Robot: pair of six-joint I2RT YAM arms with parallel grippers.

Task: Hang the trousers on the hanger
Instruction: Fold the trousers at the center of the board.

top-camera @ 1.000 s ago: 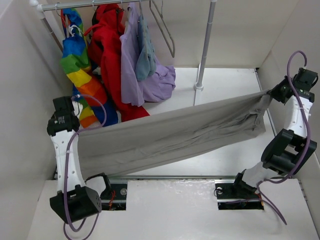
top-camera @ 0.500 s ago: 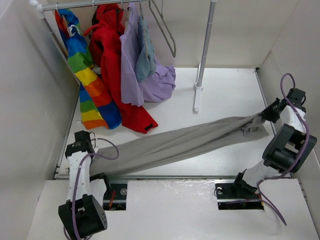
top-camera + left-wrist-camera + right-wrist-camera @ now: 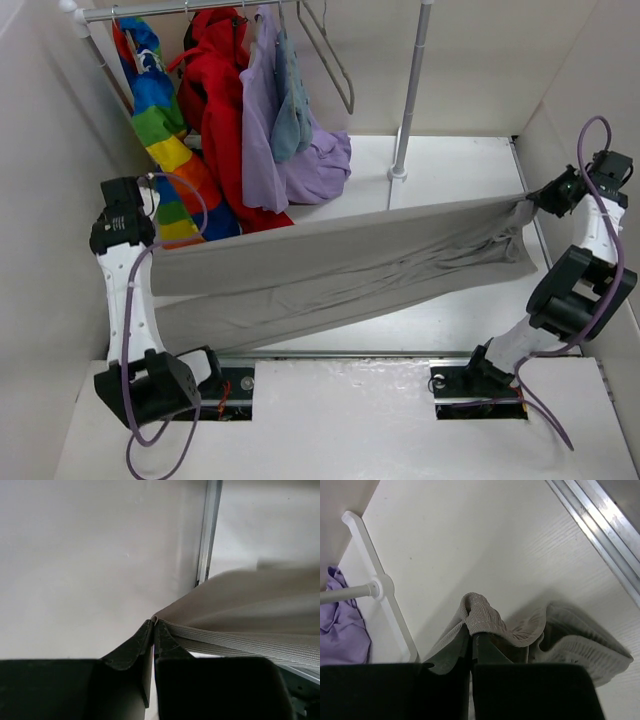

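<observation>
The grey-beige trousers (image 3: 340,265) hang stretched between both arms above the table, sagging in the middle. My left gripper (image 3: 152,248) is shut on the leg end at the left, and its fingertips (image 3: 153,625) pinch a ribbed fold of the trousers (image 3: 250,610). At the right, my right gripper (image 3: 535,200) is shut on the gathered waist; the waistband (image 3: 485,615) bunches over the closed right gripper (image 3: 471,632). The slim grey hanger (image 3: 346,88) hangs from the rail at the back, apart from the trousers.
A rainbow garment (image 3: 160,130), a red coat (image 3: 220,110), a lilac garment (image 3: 300,160) and a small blue-grey garment (image 3: 292,105) hang on the rail. The rack's upright pole (image 3: 410,90) stands behind the trousers, its foot (image 3: 380,587) on the table. Walls close in on both sides.
Half a second ago both arms were low and the trousers lay slack near the table. Both arms have risen again and the trousers are lifted and spread, as one second ago.
</observation>
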